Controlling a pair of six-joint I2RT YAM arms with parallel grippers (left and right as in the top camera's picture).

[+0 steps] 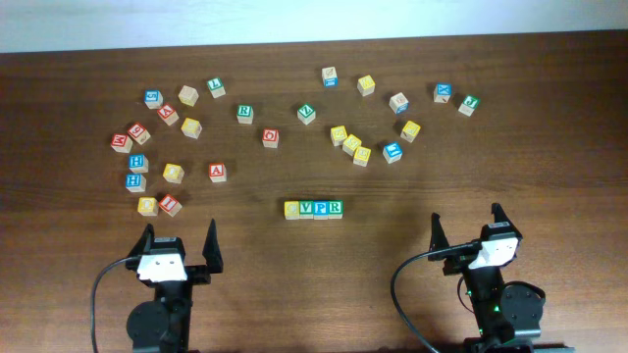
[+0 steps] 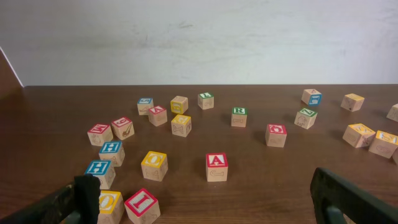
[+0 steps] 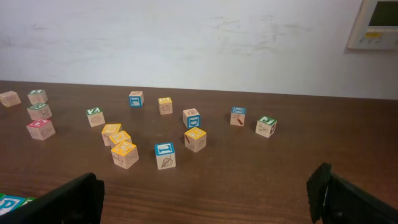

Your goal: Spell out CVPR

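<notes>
Front ctr, 4-block row (image 1: pixel 314 208): yellow, grn, blue, grn.

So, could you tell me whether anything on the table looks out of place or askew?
Nothing stands out: the four-block row sits straight, blocks touching, and the loose blocks lie scattered flat on the table.

You face a dark brown wood-grain table (image 1: pixel 294 275) with a faint satin sheen. The letter blocks (image 2: pixel 216 167) are pale, smooth bare wood with painted coloured faces. The left gripper (image 1: pixel 180 233) and right gripper (image 1: pixel 466 218) look like matt black plastic. The wall (image 2: pixel 199 37) is matt white and lightly scuffed.
</notes>
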